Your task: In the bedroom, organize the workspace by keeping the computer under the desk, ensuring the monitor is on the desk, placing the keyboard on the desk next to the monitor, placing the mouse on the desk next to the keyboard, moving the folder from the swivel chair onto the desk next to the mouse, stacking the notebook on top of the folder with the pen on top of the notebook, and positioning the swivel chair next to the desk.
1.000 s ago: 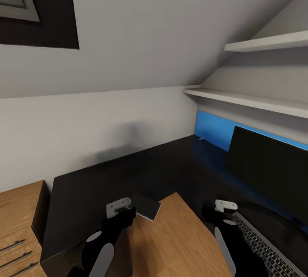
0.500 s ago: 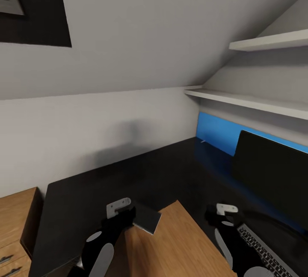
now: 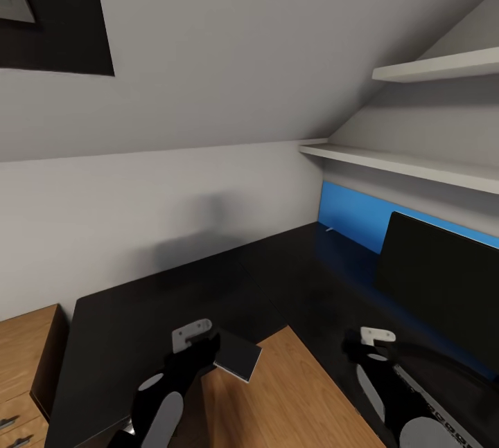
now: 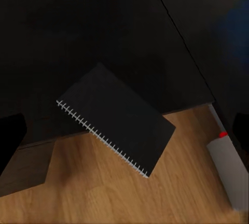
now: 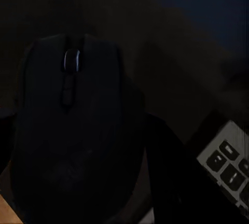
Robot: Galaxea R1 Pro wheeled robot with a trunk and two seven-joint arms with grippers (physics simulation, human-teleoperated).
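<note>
A black spiral notebook (image 4: 116, 125) lies slanted across the edge of the black desk (image 3: 173, 302) and a wood surface (image 3: 291, 399). My left gripper (image 3: 208, 345) hovers over the notebook (image 3: 237, 356), open, its fingers (image 4: 10, 141) wide apart and clear of it. My right gripper (image 3: 360, 354) is low over the desk, left of the keyboard (image 3: 443, 427), shut on the black mouse (image 5: 78, 130). One finger (image 5: 161, 172) presses the mouse's side, with keyboard keys (image 5: 228, 167) beyond. The monitor (image 3: 443, 296) stands on the desk at right.
A white stick with a red mark (image 4: 225, 167) lies on the wood by the desk edge. Oak drawers (image 3: 28, 358) stand left of the desk. A blue back panel (image 3: 353, 216) and two wall shelves (image 3: 402, 160) sit behind the monitor under a sloped ceiling.
The view moved a little forward early on. My right gripper has since shifted right, toward the keyboard. The left gripper and notebook hold still.
</note>
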